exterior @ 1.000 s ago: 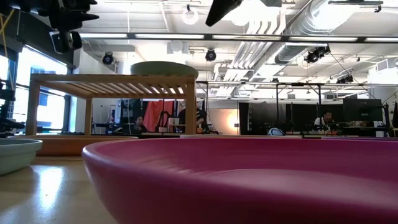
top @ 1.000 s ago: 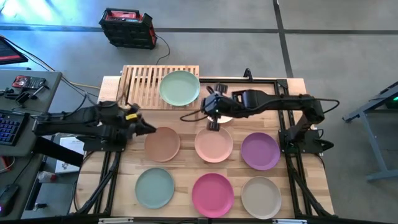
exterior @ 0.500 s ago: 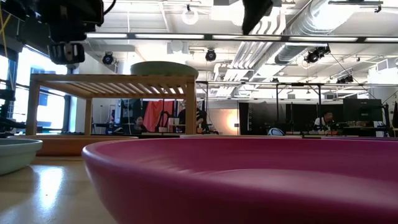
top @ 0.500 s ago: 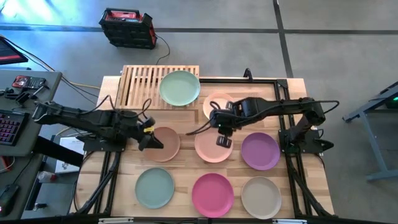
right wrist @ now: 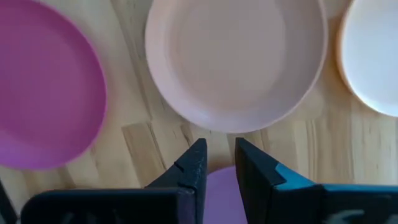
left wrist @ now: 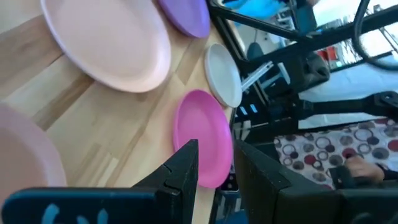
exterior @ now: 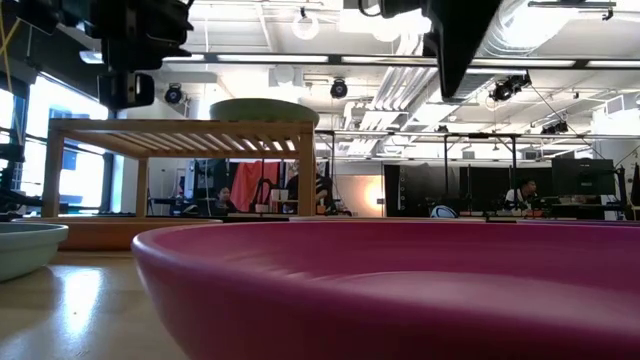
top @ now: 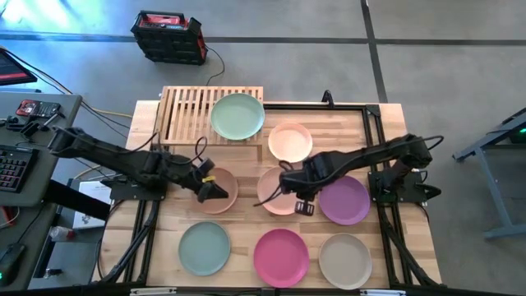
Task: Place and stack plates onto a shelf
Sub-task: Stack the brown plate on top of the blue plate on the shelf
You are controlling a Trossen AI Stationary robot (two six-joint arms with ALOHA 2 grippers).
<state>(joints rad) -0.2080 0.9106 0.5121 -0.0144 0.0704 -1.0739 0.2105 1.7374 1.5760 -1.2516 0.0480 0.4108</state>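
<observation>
- Two grippers hung over the middle row of plates, each with its fingers drawn to a narrow slot and nothing held between them.
- The right gripper (top: 301,201) was at the near edge of the pink plate (top: 281,191), where it borders the purple plate (top: 343,199). A second before, it had been up by the shelf (top: 187,113), over the peach plate (top: 290,141).
- That swing uncovered the peach plate, which lay on the table just right of the shelf, not on it. My reading: the right arm was lining up on the pink plate's rim for its next pick.
- The left gripper (top: 212,189) had reached rightward from the table's left edge and was over the brown plate (top: 219,192), likely its own target.
- Only the sage green plate (top: 237,116) sat on the shelf, at its right end; the slats to its left were bare. So one plate was placed and seven remained.
- The front row held a teal plate (top: 205,247), a magenta plate (top: 281,256) and a beige plate (top: 345,261).
- The table (top: 386,119) was pale butcher-block wood, with a black frame on it.
- Beyond lay grey floor, a red and black case (top: 169,36), and a side desk with a keyboard (top: 11,168). The low view showed an open office with people seated far back.
</observation>
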